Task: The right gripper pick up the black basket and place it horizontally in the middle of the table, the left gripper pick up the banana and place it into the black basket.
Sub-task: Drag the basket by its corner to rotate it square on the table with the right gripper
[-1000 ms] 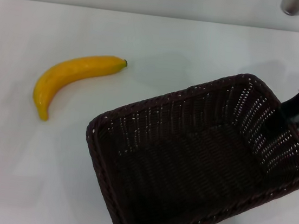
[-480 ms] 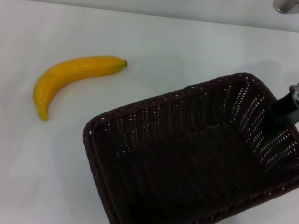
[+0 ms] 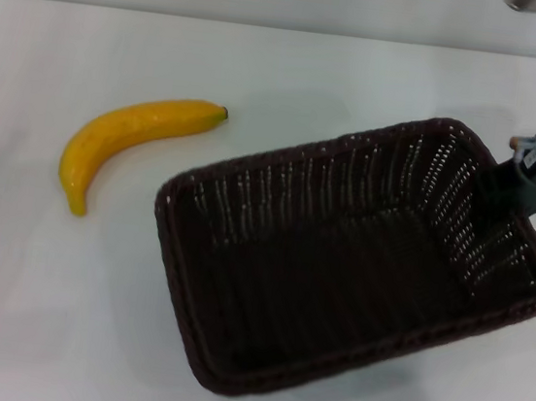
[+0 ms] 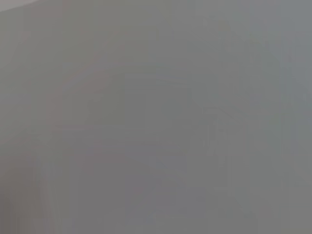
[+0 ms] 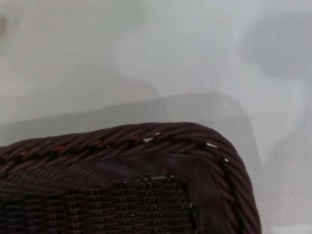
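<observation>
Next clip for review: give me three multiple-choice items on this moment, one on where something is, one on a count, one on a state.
1. Where does the banana lie?
A. inside the basket
B. on the table, on the basket's left
C. in a gripper

2. How many bananas are in view?
A. one
B. two
C. three

3. What is in the black basket?
A. a banana
B. a cup
C. nothing

Key: 1 B, it rests on the white table, apart from the rim. 2 A, a single yellow fruit. 3 C, only bare weave inside; the right gripper is at its far right rim.
</observation>
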### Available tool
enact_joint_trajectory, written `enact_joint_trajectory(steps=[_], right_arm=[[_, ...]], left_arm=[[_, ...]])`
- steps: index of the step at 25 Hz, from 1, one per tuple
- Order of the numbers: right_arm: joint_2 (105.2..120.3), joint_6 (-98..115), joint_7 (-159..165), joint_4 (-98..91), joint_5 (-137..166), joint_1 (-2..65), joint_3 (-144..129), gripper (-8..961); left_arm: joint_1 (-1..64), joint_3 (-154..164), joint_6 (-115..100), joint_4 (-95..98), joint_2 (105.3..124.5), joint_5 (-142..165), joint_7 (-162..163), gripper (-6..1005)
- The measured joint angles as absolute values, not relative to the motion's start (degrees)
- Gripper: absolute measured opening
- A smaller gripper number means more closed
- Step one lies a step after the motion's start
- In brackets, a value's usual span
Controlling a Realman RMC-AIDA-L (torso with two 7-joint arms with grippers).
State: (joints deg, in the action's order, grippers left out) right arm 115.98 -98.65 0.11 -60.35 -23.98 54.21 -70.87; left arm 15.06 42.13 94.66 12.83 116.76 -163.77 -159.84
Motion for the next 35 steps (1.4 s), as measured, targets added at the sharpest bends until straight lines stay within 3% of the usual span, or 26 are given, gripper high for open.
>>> enact_joint_trajectory(steps=[19,31,35], right_arm=[[115.74,-96.31,17.10,-65.50,-27.26,51.13,-70.36,126],[115.03,-97.36,13.06,-65.46,-27.25,51.01,-67.42,123],[114.64,-99.34,10.97,-65.07,-27.34,52.08,-64.02,189]], left_arm=[[17.69,40.08,87.27,14.42,113.24,-163.11,-158.29,880],[18.01,40.15,86.34,14.53,112.62,-163.03,-158.29,880],[18.25,40.36,86.28,14.59,112.58,-163.03,-158.29,880]])
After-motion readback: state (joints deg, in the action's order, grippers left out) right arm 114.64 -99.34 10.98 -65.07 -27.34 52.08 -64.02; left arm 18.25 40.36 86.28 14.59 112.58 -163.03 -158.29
